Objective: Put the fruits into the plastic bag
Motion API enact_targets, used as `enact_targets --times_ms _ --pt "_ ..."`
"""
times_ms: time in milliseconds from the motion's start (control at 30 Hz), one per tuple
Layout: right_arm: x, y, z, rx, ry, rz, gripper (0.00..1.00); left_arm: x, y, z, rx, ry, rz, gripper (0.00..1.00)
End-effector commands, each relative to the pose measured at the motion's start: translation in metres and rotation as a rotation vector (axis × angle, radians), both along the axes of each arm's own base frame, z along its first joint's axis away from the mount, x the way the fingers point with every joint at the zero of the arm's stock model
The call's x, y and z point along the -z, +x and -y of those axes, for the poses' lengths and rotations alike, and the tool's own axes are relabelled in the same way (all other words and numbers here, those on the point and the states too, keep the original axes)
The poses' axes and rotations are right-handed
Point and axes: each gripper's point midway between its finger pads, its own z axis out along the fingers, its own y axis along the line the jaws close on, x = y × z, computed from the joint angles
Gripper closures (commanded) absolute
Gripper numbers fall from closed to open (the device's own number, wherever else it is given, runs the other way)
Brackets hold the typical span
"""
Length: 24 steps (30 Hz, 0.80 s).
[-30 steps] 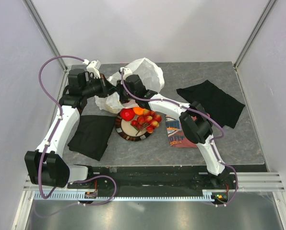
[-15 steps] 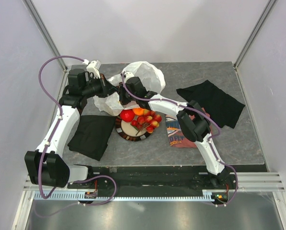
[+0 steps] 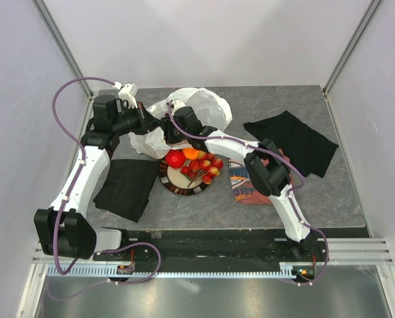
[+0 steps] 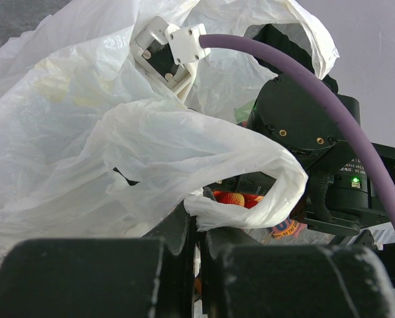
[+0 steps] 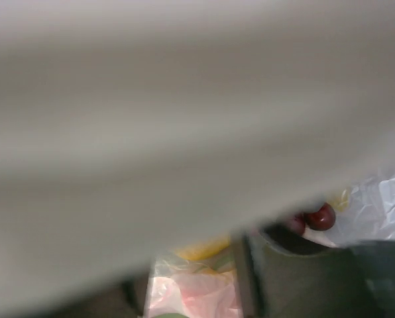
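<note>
So, from above: plastic bag bunched at 12 o'clock of the plate, red apple, orange and small red-yellow fruits on that plate, left gripper and right gripper both at the bag's 7 o'clock edge. Left wrist view: jaws pinched tight on a fold of bag film. Right wrist view: blurry white plastic up close, some dark red fruit below it, can't tell that gripper's opening.
</note>
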Motion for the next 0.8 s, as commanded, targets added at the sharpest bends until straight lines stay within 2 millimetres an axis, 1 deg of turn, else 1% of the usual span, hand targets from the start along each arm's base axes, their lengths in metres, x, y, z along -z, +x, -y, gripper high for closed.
enact_targets --times_ms 0,33,100,133,233,267,300,400,433,600,633,667,700,767 --pt "-0.029 0.0 -0.004 -0.014 0.06 0.037 0.41 -0.018 0.001 0.003 0.014 -0.033 0.032 0.98" --pt "-0.037 -0.001 -0.006 -0.019 0.076 0.046 0.35 -0.017 0.001 0.003 0.014 -0.032 0.029 0.98" --pt "-0.041 -0.001 -0.005 -0.02 0.084 0.053 0.3 -0.018 0.001 0.003 0.015 -0.033 0.03 0.98" --pt "-0.044 0.001 -0.004 -0.017 0.088 0.056 0.25 -0.018 0.001 0.003 0.015 -0.033 0.031 0.98" --pt "-0.045 0.002 -0.001 -0.014 0.094 0.055 0.2 -0.018 0.001 0.003 0.016 -0.034 0.031 0.98" --pt "-0.046 0.001 0.0 -0.017 0.099 0.055 0.19 -0.019 0.0 0.003 0.017 -0.036 0.032 0.98" --pt "-0.051 0.002 -0.001 -0.019 0.115 0.068 0.18 -0.017 0.001 0.002 0.014 -0.035 0.026 0.98" --pt "-0.059 0.005 0.007 -0.004 0.128 0.091 0.16 -0.017 0.001 0.003 0.016 -0.035 0.027 0.99" --pt "-0.065 0.009 0.011 0.018 0.125 0.11 0.14 -0.017 0.001 0.003 0.017 -0.036 0.027 0.99" --pt "-0.078 0.019 0.026 0.045 0.136 0.145 0.12 -0.017 0.001 0.003 0.018 -0.037 0.025 0.98" --pt "-0.085 0.022 0.033 0.056 0.151 0.161 0.12 -0.018 0.001 0.003 0.018 -0.038 0.026 0.98" --pt "-0.087 0.023 0.035 0.062 0.157 0.169 0.11 -0.017 0.0 0.003 0.019 -0.038 0.025 0.98" --pt "-0.095 0.024 0.037 0.07 0.177 0.192 0.11 -0.018 0.001 0.003 0.018 -0.038 0.028 0.98" --pt "-0.095 0.023 0.047 0.084 0.184 0.2 0.1 -0.017 0.001 0.003 0.018 -0.037 0.025 0.98"
